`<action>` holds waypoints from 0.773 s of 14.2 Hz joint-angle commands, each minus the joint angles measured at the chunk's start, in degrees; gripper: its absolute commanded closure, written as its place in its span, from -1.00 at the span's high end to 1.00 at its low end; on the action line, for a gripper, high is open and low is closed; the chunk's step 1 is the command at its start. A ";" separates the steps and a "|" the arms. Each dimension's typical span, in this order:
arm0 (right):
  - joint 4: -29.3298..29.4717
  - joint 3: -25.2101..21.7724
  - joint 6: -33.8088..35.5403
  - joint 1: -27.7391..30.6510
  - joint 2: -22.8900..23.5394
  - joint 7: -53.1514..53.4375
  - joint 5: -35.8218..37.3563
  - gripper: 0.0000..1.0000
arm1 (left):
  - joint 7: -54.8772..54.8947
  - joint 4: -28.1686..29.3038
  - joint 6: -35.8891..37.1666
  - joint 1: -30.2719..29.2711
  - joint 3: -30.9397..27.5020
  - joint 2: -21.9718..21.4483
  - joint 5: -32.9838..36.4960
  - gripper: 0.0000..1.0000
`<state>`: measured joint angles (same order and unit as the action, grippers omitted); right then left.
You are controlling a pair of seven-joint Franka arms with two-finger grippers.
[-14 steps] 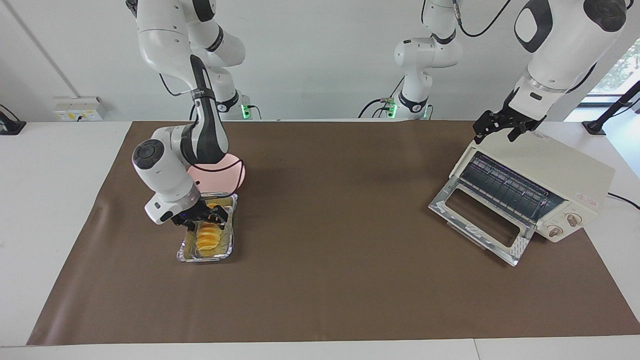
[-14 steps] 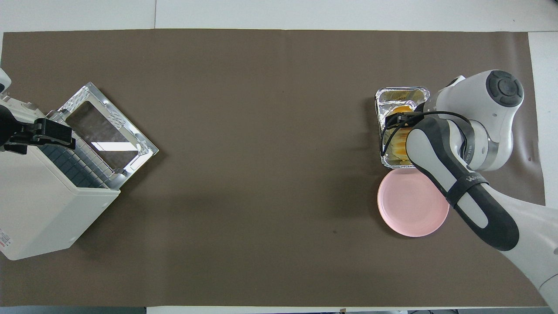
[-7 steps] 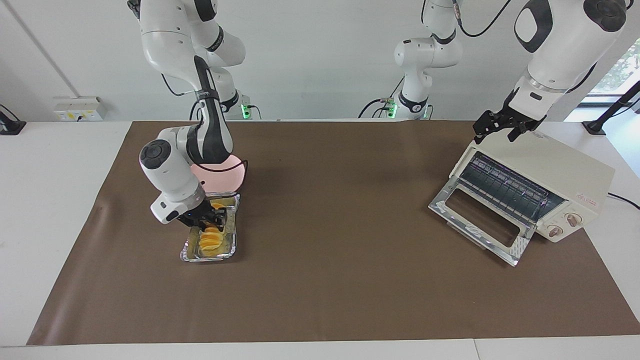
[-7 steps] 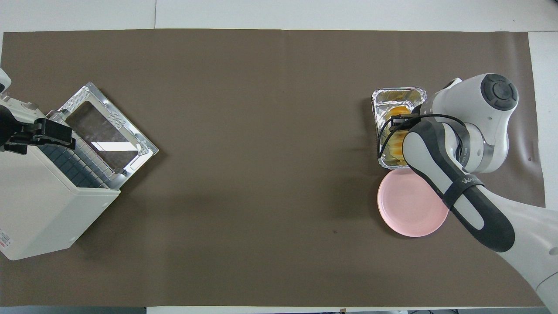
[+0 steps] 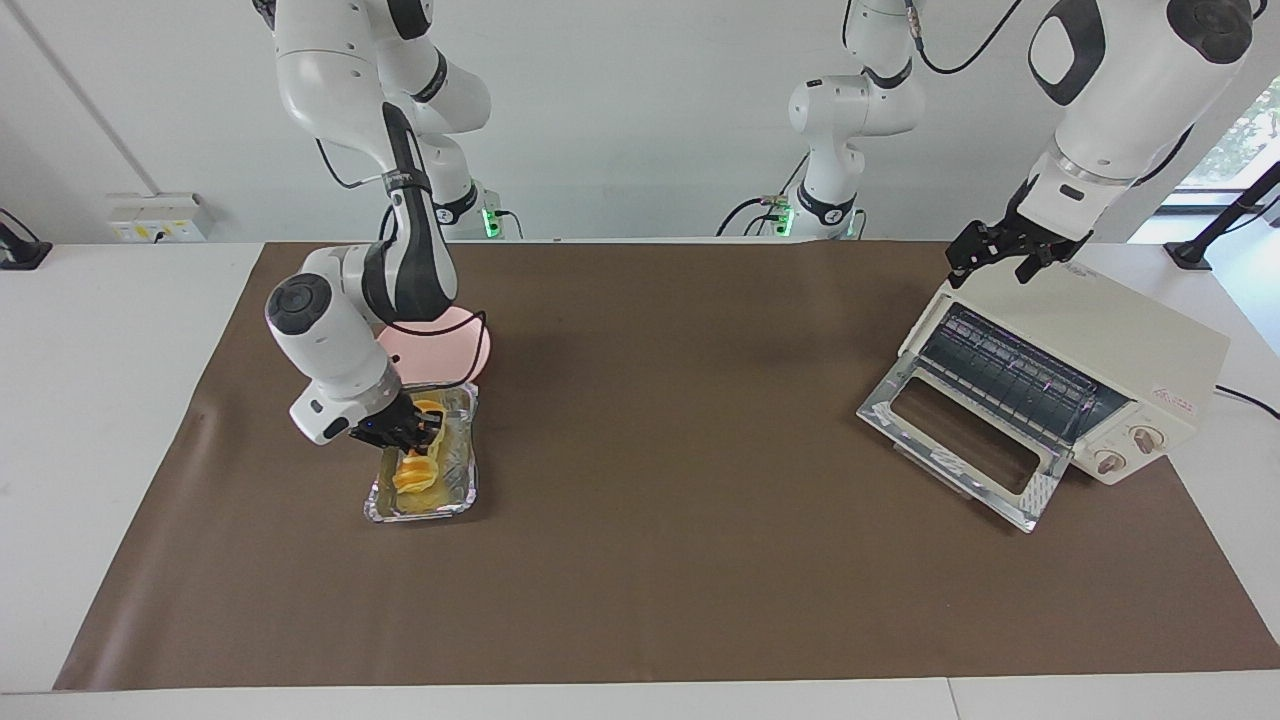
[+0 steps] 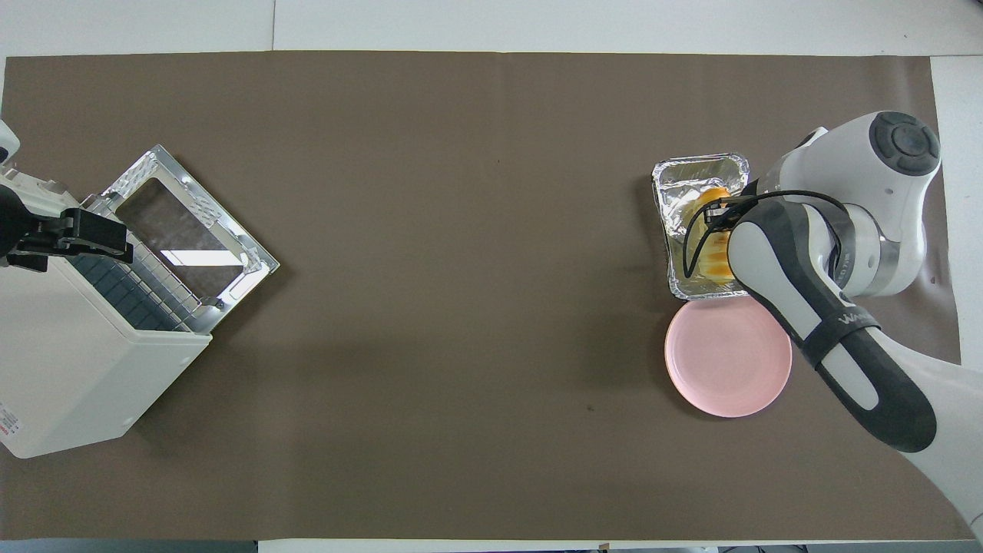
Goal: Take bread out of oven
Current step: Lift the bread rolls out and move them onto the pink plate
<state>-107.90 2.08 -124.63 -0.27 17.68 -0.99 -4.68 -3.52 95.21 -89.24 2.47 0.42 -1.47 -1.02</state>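
- The bread [image 5: 415,470], a ridged golden-orange loaf, is seen lying in a crinkled silver foil tray [image 5: 462,478] on the brown mat [image 5: 660,560] that covers the counter [image 5: 100,400], toward the right arm's end.
- The right tool [image 5: 420,432] is lowered into the tray at about the loaf's middle; its fingers are drawn in against the bread, and the loaf appears to be gripped there, though whether it is lifted off the foil cannot be told.
- In the overhead view the tray [image 6: 676,230] is partly covered by the right arm, and only part of the bread [image 6: 710,250] is shown.
- A round pink plate [image 6: 722,361] is placed just beside the tray, nearer the robots; nothing is seen on it.
- The oven [image 5: 1130,350], cream-white with two round knobs, is set at the left arm's end of the counter. Its glass door [image 5: 960,435] is dropped open, and a wire rack [image 5: 1010,375] is visible inside; nothing is seen resting on the rack.
- The left tool [image 5: 1005,258] is held over the top edge of the oven with its fingers spread, and nothing is held in it.
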 commanded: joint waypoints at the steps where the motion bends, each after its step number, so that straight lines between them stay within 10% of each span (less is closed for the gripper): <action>1: 0.59 0.30 7.89 0.53 -5.80 -1.03 0.64 -1.00 | 0.18 1.03 -0.32 -0.36 0.02 -1.35 -0.39 1.00; 6: -5.19 0.38 21.88 0.00 -19.23 0.20 0.64 -1.00 | 0.18 1.03 -0.32 -0.36 0.02 -1.35 -0.39 1.00; 11: -21.79 0.47 17.78 -0.09 -31.47 -0.15 0.64 -1.00 | 0.18 1.03 -0.32 -0.36 0.02 -1.35 -0.39 1.00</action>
<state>-120.57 2.36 -102.48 -0.41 -8.11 -1.06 -4.66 -3.52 95.21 -89.24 2.47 0.42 -1.47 -1.02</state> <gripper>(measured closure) 0.907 0.000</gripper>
